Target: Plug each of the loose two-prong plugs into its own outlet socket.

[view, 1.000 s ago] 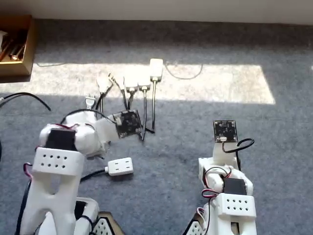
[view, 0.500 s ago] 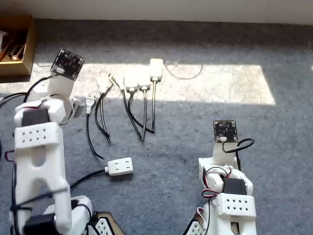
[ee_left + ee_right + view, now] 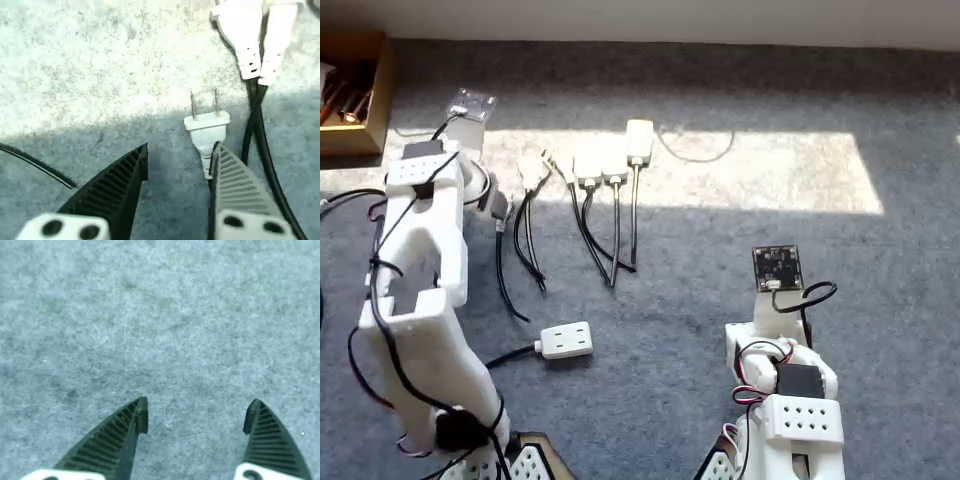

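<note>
We are setting our spread left gripper (image 3: 181, 150) over a loose white two-prong plug (image 3: 206, 127).
We are straddling its tail, likely to leave the prongs free; the white plastic outlet block (image 3: 566, 340) is lying at the plug's 5 o'clock, and our right gripper (image 3: 195, 415) is hanging spread and empty.

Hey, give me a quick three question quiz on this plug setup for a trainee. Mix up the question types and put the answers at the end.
1. True or false: the left gripper is shut on the white two-prong plug.
2. What lies under the open right gripper? A bare carpet; B a plug; C an outlet socket.
3. Fill the gap: the plug's prongs point ___ the left gripper.
Key: 1 false, it is open and the plug lies on the carpet. 2 A. 3 away from.
</note>
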`<state>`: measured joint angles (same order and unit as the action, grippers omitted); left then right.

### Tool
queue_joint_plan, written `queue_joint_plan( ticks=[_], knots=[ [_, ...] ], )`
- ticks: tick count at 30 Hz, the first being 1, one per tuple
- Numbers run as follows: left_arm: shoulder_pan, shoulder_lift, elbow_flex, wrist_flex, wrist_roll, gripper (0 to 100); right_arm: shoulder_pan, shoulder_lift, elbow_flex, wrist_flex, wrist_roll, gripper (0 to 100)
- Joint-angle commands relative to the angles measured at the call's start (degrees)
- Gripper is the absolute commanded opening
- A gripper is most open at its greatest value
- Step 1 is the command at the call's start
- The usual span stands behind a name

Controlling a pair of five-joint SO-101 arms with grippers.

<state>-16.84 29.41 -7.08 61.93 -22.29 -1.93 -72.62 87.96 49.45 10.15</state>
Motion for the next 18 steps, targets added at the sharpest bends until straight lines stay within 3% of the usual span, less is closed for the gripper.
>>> queue_joint_plan(
  ticks=[1, 13, 18],
  knots=[
    [3.21, 2.68, -4.09, 1.41, 0.0, 14, -0.4, -0.66, -0.4, -0.75, 0.7, 30.1],
    [7.52, 4.0, -4.7, 4.04, 0.26, 14, -0.4, -0.66, -0.4, -0.75, 0.7, 30.1],
    [7.78, 4.09, -4.97, 8.7, 0.26, 14, -0.4, -0.66, -0.4, -0.75, 0.7, 30.1]
  ],
)
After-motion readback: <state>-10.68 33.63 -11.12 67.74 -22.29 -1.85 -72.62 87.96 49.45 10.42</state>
